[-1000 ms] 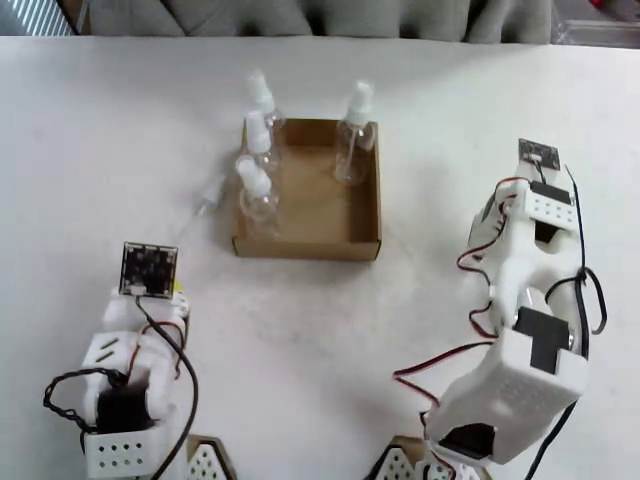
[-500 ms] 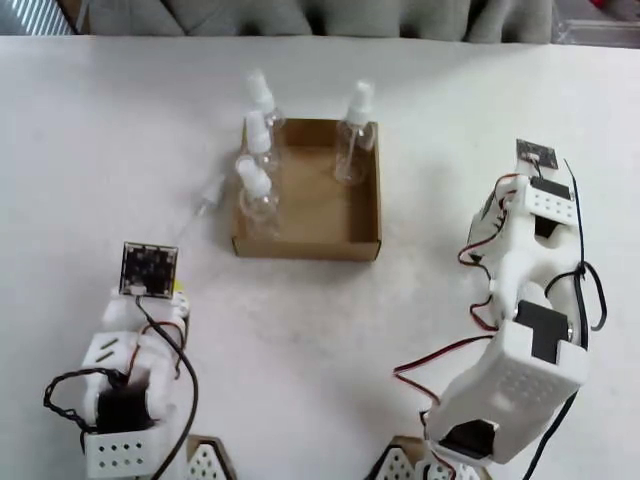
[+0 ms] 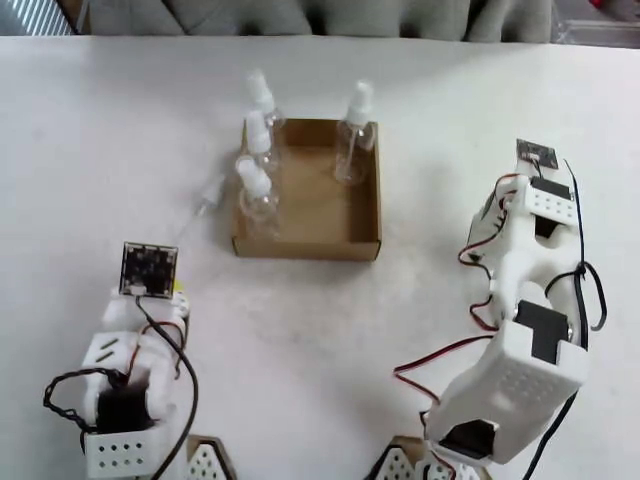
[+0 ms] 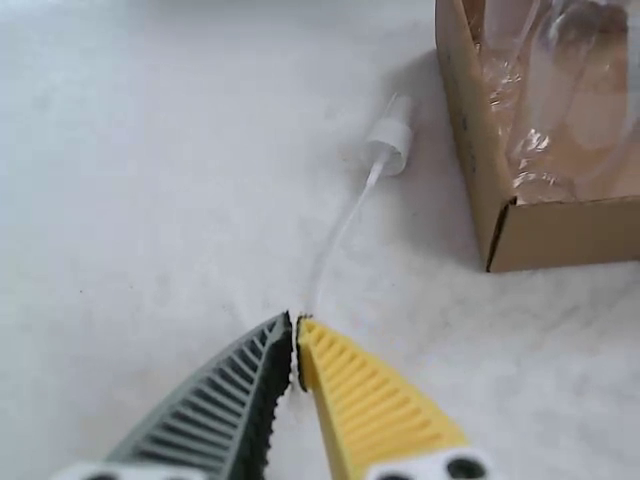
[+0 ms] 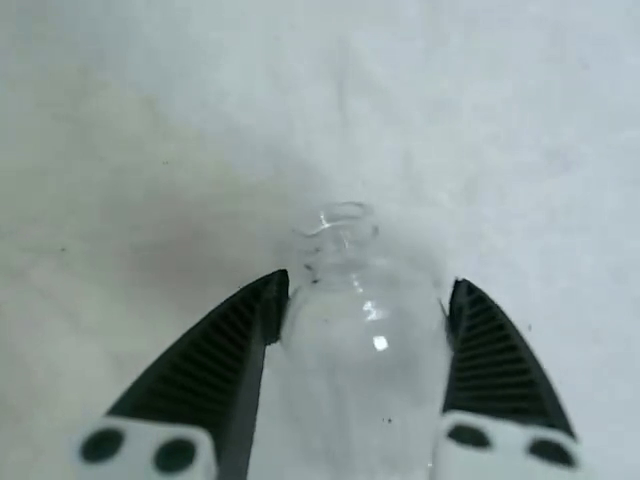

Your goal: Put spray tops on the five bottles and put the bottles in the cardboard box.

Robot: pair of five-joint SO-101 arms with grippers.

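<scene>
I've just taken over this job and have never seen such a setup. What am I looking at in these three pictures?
Two small robot arms sit side by side at a white table. The wide picture looks down from above, with the left arm at lower left and the right arm at the right. The other two pictures come from a camera on each wrist.

The left gripper is shut, its tips next to the tube end of a loose spray top lying beside the cardboard box. The right gripper is closed on a clear bottle with no top. Four bottles with tops stand in or at the box.
</scene>
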